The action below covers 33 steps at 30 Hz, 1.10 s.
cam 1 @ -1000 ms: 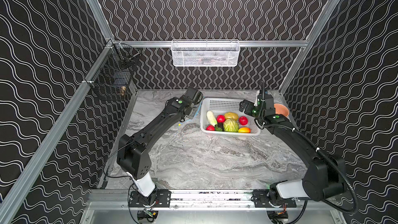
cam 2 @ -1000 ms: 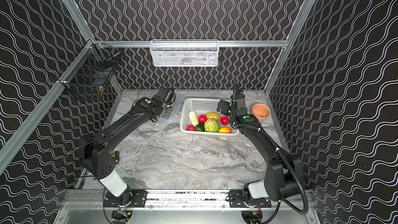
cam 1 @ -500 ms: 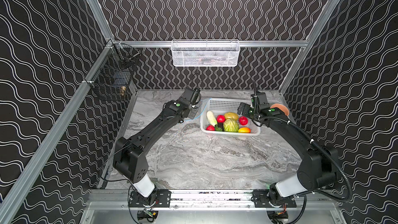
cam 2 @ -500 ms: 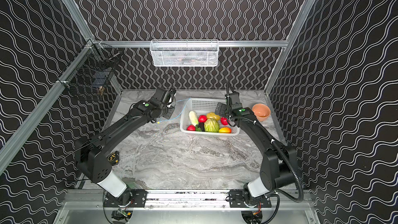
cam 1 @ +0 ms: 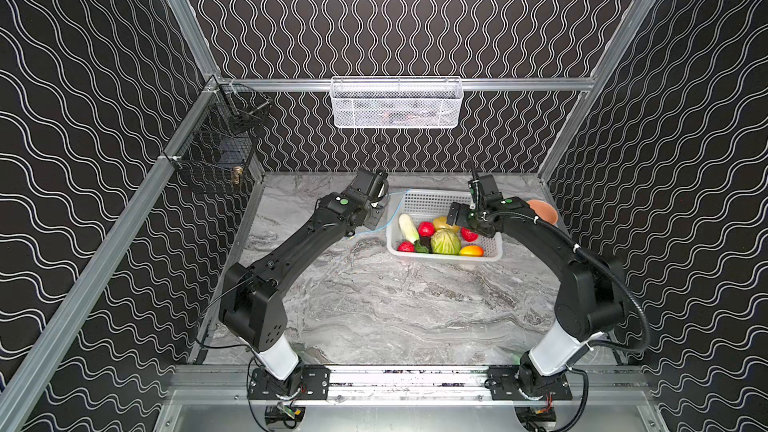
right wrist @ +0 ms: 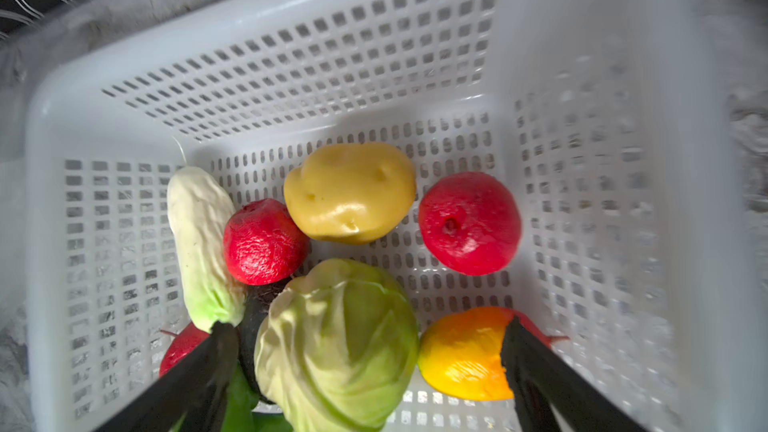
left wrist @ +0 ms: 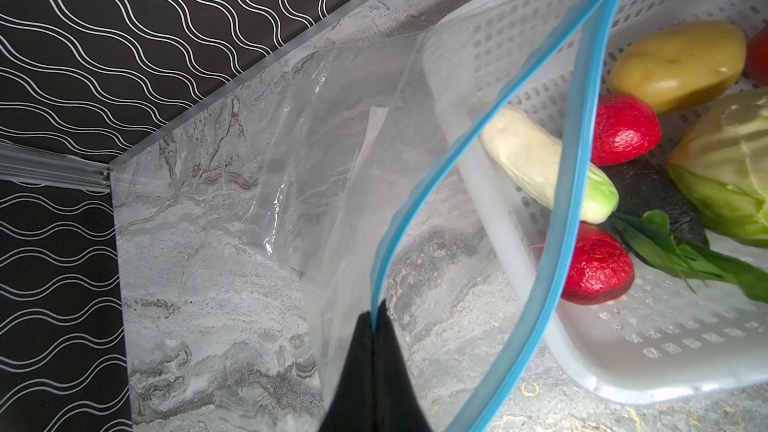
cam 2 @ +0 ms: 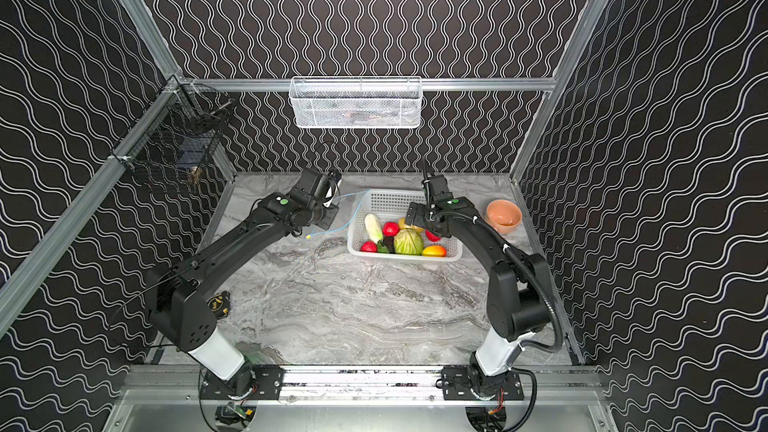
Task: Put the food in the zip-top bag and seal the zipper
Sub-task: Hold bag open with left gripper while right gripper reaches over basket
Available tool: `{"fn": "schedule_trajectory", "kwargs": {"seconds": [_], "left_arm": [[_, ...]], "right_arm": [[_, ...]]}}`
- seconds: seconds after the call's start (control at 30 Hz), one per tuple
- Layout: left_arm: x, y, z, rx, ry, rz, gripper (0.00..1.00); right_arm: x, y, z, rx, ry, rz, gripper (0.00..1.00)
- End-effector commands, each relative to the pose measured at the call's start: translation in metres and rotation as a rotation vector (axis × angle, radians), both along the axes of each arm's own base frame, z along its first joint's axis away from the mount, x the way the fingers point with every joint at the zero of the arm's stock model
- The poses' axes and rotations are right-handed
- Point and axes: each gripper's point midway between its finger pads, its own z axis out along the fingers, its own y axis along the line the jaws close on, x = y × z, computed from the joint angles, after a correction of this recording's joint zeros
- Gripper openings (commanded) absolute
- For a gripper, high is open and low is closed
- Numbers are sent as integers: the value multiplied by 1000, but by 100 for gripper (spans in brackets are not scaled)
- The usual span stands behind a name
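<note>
Squarely between the fully spread fingers [right wrist: 195,376] of the empty right gripper [right wrist: 368,330]: the green cabbage [right wrist: 336,347] (left gripper [left wrist: 376,326] clamped onto the zipper [left wrist: 584,89], left of the basket [cam 1: 432,200]).

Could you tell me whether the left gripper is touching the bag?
Touching. The left wrist view shows the left gripper shut on the edge of the bag.

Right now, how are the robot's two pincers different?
The left pincer is shut, pinching the bag by its zipper; the right pincer is wide open, holding nothing. The left sits beside the white basket; the right hangs over the green cabbage inside it. Both are black.
</note>
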Motion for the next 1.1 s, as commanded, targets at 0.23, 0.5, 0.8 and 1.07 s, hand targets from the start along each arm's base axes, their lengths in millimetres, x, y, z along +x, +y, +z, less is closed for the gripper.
{"fn": "schedule_trajectory", "kwargs": {"seconds": [0.23,0.5,0.8,1.07], "left_arm": [[5,3,-3,16,-3,21,0],[5,1,-7,13,25,19,0],[3,-1,-7,-6,33,13,0],[2,-3,-8,-11,37,8,0]], "right_arm": [[-7,14,-19,-131,103,97,96],[-15,20,-25,-188,136,116,84],[-20,31,-28,-227,146,145,67],[-20,35,-30,-218,148,151,38]]}}
